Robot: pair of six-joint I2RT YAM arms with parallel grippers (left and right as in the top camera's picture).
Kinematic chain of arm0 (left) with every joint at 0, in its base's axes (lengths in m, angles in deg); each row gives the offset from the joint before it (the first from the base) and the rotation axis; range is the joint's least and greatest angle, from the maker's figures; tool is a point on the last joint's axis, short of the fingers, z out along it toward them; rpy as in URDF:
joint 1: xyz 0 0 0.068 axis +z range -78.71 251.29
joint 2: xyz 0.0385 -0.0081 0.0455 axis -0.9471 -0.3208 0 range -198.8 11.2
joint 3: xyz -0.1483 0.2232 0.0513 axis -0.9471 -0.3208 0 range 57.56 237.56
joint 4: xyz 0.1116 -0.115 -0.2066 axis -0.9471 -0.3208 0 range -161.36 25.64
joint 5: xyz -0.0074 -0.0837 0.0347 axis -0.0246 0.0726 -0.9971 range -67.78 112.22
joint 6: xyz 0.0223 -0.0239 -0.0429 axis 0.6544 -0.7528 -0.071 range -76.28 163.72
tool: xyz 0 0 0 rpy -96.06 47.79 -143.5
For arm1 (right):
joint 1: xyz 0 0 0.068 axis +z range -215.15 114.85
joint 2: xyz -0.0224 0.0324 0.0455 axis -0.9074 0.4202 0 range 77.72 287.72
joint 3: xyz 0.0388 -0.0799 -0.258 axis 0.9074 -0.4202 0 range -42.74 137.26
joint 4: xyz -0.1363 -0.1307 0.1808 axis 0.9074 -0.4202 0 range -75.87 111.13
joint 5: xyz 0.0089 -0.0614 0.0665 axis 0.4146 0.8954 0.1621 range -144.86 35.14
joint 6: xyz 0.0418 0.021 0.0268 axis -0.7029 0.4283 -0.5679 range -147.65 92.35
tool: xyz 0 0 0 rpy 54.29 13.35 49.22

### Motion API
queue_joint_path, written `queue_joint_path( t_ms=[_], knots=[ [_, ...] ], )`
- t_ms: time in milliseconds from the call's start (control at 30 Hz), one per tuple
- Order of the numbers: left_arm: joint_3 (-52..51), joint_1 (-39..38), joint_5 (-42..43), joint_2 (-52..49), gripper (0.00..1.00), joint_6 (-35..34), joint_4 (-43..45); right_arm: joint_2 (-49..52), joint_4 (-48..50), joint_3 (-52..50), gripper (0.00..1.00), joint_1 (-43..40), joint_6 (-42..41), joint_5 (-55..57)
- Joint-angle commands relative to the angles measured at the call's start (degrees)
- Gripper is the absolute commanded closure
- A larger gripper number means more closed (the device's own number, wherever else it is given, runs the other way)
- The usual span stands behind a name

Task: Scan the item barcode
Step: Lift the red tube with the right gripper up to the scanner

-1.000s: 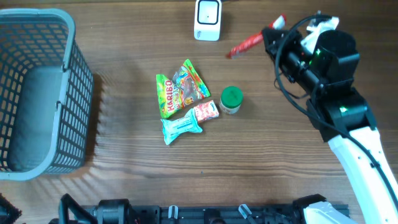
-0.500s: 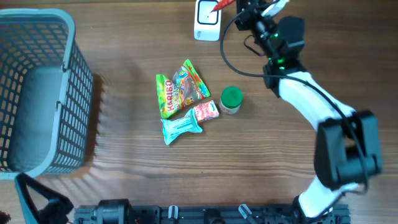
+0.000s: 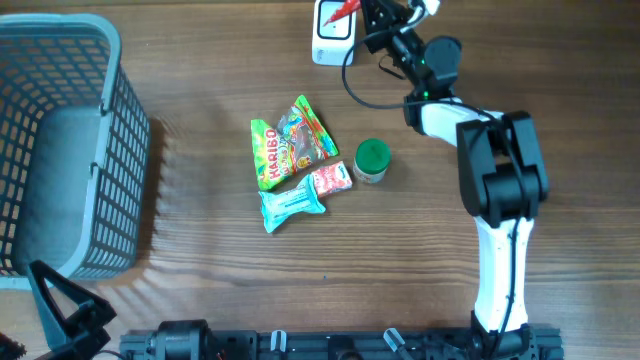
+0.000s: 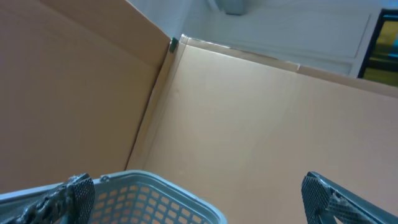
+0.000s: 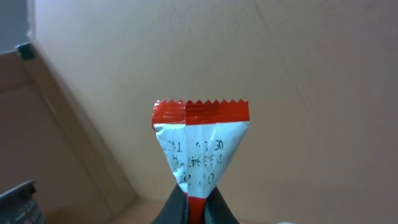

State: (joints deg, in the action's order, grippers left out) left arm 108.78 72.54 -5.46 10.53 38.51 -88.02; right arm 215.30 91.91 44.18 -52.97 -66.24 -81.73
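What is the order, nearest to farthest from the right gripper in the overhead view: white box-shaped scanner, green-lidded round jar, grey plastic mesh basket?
1. White box-shaped scanner, beside the right gripper and its red sachet, at the far edge.
2. Green-lidded round jar, mid-table.
3. Grey plastic mesh basket, far left of the view.

The basket (image 3: pixel 130 170) filled the left of the overhead frame. At centre lay a cluster of packets (image 3: pixel 290 150) with a jar (image 3: pixel 372 160) just to its right. The scanner (image 3: pixel 328 40) stood at top centre, and the sachet (image 3: pixel 343 9) hung over its upper edge.
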Motion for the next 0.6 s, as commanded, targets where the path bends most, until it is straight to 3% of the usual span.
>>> queue_joint_path(
  t_ms=[0,200,567],
  knots=[
    [0.0,0.42,-2.56,0.39,0.0,0.46,-1.07,6.38,-0.66,9.29,0.96,0.11,-0.59,-3.54],
    [0.0,0.42,-7.17,0.39,0.0,0.48,-1.03,12.24,-3.85,16.0,0.96,0.07,0.07,-3.23],
    [0.0,0.42,-9.46,0.39,0.0,0.46,-1.07,13.64,-8.92,16.55,0.96,-1.6,5.7,-3.82]
  ],
)
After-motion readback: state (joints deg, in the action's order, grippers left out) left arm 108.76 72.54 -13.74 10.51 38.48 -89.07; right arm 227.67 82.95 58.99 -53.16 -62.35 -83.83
